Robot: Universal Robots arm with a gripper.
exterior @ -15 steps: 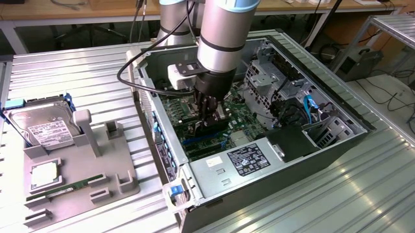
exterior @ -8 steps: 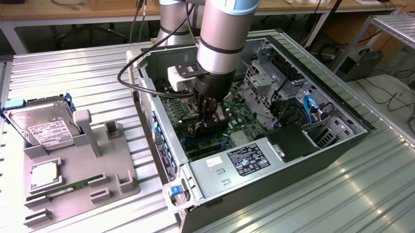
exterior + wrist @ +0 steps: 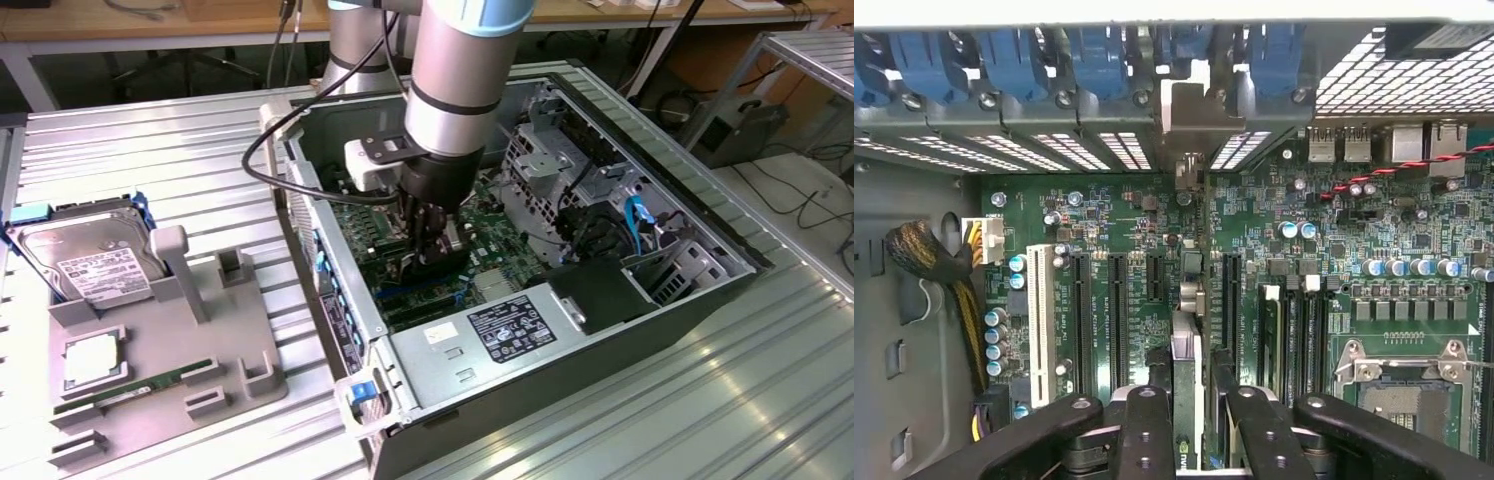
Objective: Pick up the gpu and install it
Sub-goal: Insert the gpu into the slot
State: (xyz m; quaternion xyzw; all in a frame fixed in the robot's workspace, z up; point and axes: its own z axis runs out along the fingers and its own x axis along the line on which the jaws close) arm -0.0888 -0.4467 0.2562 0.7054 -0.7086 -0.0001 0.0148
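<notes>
Ribbed metal table [image 3: 160, 140] carries an open computer case [image 3: 667, 330], and at mid-frame the pincer [image 3: 434, 262] reaches down into it. Its fingers [image 3: 1144, 435] are closed on the gpu [image 3: 1187, 385] — seen edge-on in the wrist view, a thin card standing upright over the green motherboard [image 3: 1134, 260], its silver bracket end towards the rear slot covers. To seat it well, I judge the card's lower edge must line up squarely along the black expansion slot and go straight down, not tilted. At lower left of the exterior view a grey fixture tray [image 3: 240, 345] holds a hard drive [image 3: 87, 255], a green memory stick [image 3: 134, 388] and a small square chip [image 3: 88, 358].
</notes>
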